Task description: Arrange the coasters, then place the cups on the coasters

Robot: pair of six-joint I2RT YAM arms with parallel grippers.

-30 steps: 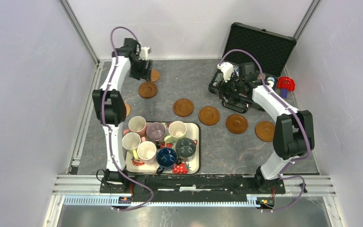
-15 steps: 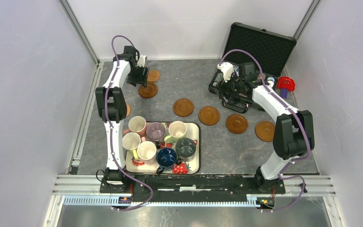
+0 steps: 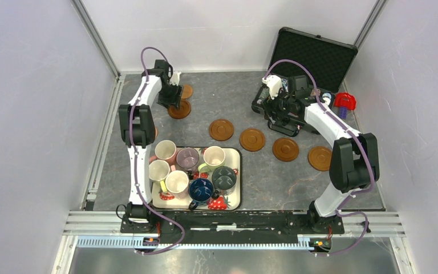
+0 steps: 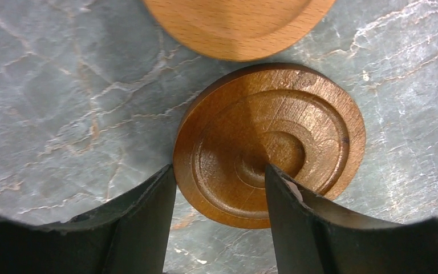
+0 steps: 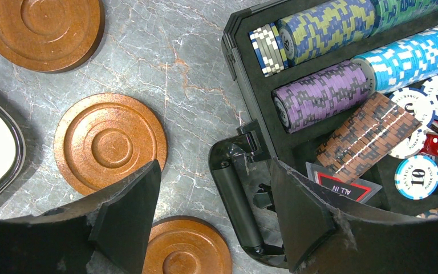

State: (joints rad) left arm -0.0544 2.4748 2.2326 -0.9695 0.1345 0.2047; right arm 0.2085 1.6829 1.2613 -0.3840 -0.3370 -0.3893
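Observation:
My left gripper (image 4: 219,177) is open and low over a dark brown coaster (image 4: 269,142) at the back left of the table. One finger (image 4: 148,211) is at the coaster's outer rim and the other (image 4: 296,217) is over its centre. A lighter coaster (image 4: 239,23) lies just beyond it. Several more dark coasters (image 3: 252,139) form a diagonal row mid-table. The cups (image 3: 187,158), pink, mauve, cream, grey-green and dark blue, stand together on the strawberry-print tray (image 3: 236,200). My right gripper (image 5: 214,188) is open above the chip case's handle (image 5: 236,200), holding nothing.
An open black case (image 3: 313,54) of poker chips (image 5: 319,94) sits at the back right, with a red object (image 3: 345,101) beside it. Another coaster (image 3: 154,132) peeks out from behind the left arm. Enclosure walls stand on three sides.
My left gripper has come forward and down from the back-left corner onto the dark coaster, its jaws narrowing slightly. The right arm has not moved.

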